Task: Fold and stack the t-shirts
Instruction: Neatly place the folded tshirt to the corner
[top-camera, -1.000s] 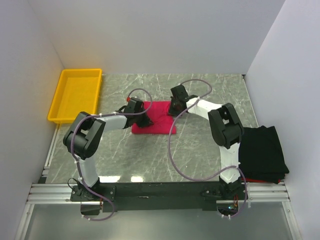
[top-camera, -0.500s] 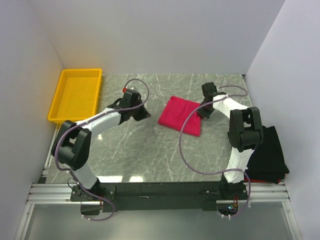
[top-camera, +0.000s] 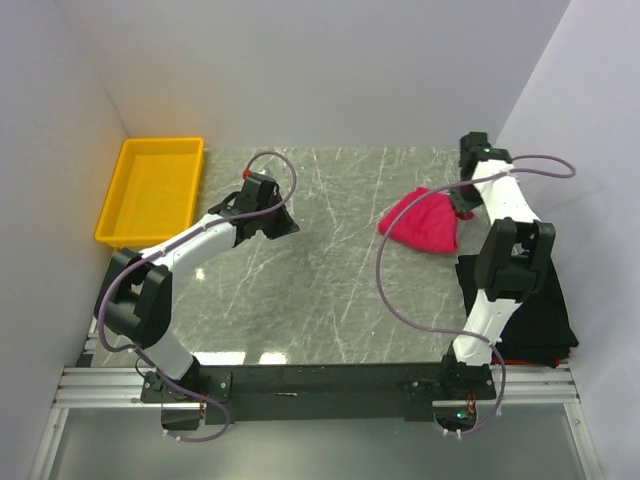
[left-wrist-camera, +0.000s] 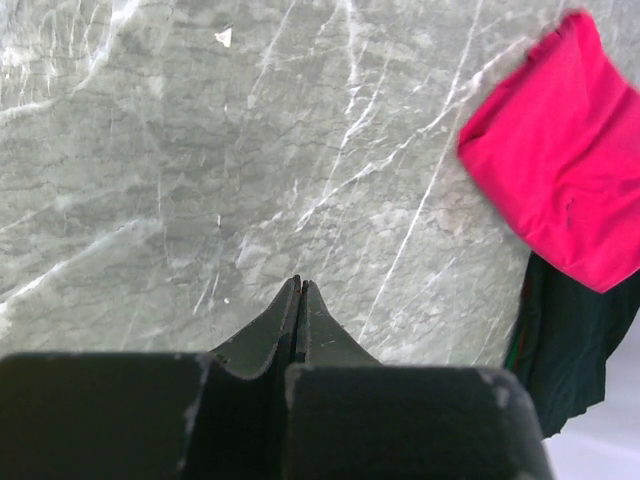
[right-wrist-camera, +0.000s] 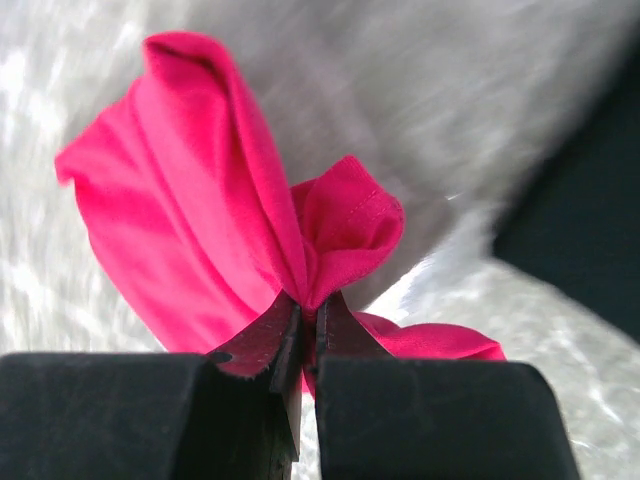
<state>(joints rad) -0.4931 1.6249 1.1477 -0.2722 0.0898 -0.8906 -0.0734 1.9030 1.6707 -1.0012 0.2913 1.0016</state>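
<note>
The folded crimson-pink t-shirt (top-camera: 424, 224) hangs bunched above the table's right side, pinched at one edge by my right gripper (top-camera: 462, 200), which is shut on it (right-wrist-camera: 200, 210). The black t-shirt (top-camera: 525, 300) lies folded at the table's right edge, just below and right of the pink one; its dark cloth also shows in the right wrist view (right-wrist-camera: 580, 190) and in the left wrist view (left-wrist-camera: 565, 350). My left gripper (top-camera: 284, 226) is shut and empty over bare table at the left centre (left-wrist-camera: 300, 285). The pink shirt shows at the upper right of the left wrist view (left-wrist-camera: 560, 160).
A yellow plastic tray (top-camera: 152, 190) stands at the back left. White walls close in the grey marble table (top-camera: 330, 300) on the left, back and right. The arm bases and a metal rail (top-camera: 320, 385) line the near edge.
My right gripper has carried the pink shirt from the table's middle to the right, lifting it toward the black shirt. My left gripper stayed shut and rose.
</note>
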